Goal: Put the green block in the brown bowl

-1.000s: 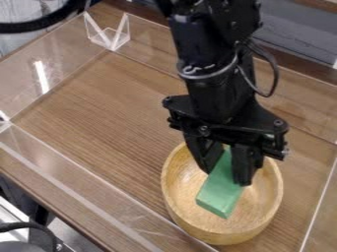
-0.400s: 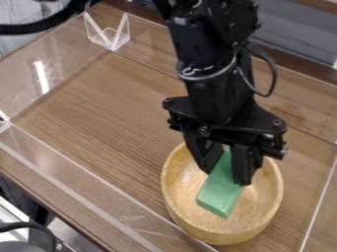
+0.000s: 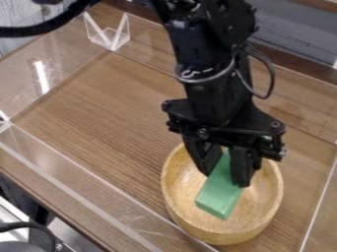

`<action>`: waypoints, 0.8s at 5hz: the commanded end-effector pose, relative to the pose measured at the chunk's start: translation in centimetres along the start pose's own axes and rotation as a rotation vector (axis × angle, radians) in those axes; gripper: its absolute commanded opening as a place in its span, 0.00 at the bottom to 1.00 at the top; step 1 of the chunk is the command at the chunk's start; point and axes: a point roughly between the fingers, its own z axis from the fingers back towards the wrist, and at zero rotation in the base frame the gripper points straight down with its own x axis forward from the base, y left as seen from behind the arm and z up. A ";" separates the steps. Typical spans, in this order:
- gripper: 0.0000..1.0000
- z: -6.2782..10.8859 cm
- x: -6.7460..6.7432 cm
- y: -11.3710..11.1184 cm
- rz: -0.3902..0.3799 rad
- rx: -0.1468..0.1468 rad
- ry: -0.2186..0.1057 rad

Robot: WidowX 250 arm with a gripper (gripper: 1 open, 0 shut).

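One black claw (image 3: 227, 165) is clamped on the single green block (image 3: 222, 195), which hangs tilted inside the one brown bowl (image 3: 180, 202), at the near right of the wooden table (image 3: 105, 108).

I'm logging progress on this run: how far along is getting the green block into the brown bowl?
Done: the green block is picked up and carried over the brown bowl, its lower end down inside the rim. In hand: the hand is shut on the block's upper end, holding it tilted. Left: release the block so it lies in the bowl, then pull away.
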 end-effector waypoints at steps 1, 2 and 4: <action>0.00 0.6 0.6 0.0 0.006 -0.009 -0.029; 0.00 0.5 0.6 0.0 0.009 -0.010 -0.029; 0.00 0.3 0.4 0.1 0.015 -0.017 -0.019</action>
